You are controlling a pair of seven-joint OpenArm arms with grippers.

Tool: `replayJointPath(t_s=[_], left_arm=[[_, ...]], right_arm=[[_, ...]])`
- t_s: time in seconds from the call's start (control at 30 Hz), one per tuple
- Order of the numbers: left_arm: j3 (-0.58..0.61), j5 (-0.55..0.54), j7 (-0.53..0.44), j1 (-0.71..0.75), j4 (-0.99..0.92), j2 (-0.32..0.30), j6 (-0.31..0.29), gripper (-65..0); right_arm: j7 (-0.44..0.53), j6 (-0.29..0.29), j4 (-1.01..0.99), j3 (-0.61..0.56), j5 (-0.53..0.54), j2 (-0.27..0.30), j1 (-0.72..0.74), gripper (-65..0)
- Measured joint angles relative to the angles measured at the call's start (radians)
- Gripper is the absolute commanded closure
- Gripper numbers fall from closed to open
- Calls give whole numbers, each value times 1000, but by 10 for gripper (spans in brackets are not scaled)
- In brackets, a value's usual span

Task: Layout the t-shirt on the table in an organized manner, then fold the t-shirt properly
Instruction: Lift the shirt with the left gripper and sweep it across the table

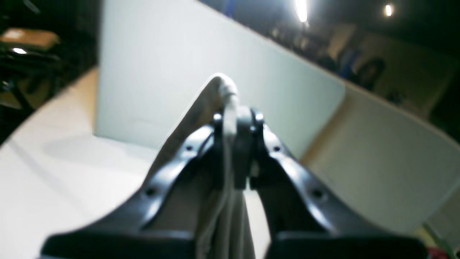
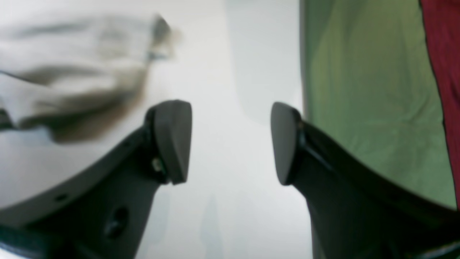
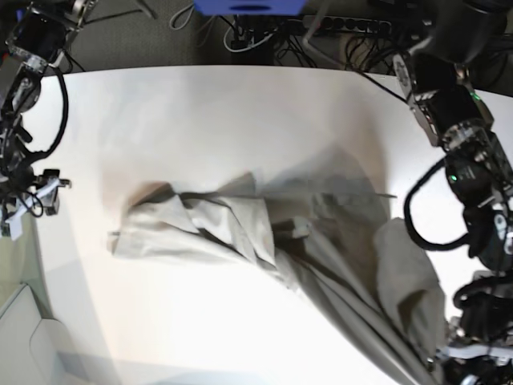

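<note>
T-shirt (image 3: pixel 256 233) lies bunched across middle of table (image 3: pixel 200 104), one end drawn taut toward near right corner. Left gripper (image 1: pixel 235 151) is pinched on fabric edge; right gripper (image 2: pixel 230 142) is spread, empty, near shirt's free end. Free end best gripped, cloth pulled flat before folding.

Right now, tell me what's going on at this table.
A two-armed robot is working on a grey-beige t-shirt on the white table. The left end effector is shut on a fold of the shirt and holds that end up off the surface, so the cloth stretches from it toward the crumpled rest. The right end effector is open and empty, above bare table beside the shirt. Nothing is laid out or folded yet.
</note>
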Motion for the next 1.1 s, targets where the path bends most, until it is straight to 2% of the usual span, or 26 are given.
replayJointPath(t_s=[0.17,0.4,0.57,0.63,0.73,0.83,0.97,1.1], left_arm=[[-65,10,5,0,0,-64,0,-6],[-76,2,-5,-3,-1,-205,0,-6],[-75,0,5,-36,26,-213,2,-5],[-7,-39,-4,-33,71,-197,7,-5],[113,-101,-14,24,105,-88,-1,-5],[233,-83,25,109,80,13,3,-5],[441,-9,-18,150,39,68,2,-6],[684,69,-8,190,5,136,0,-8]], right_arm=[[14,0,1,1,0,6,-21,-358],[18,0,61,1,0,2,-43,-358],[9,0,110,2,11,-13,-49,-358],[6,0,109,2,-1,-13,-48,-358],[8,0,109,2,2,-13,-57,-358],[1,0,109,3,0,-13,-62,-358],[8,0,109,3,1,-10,-77,-358],[7,0,109,2,5,-6,-89,-358]])
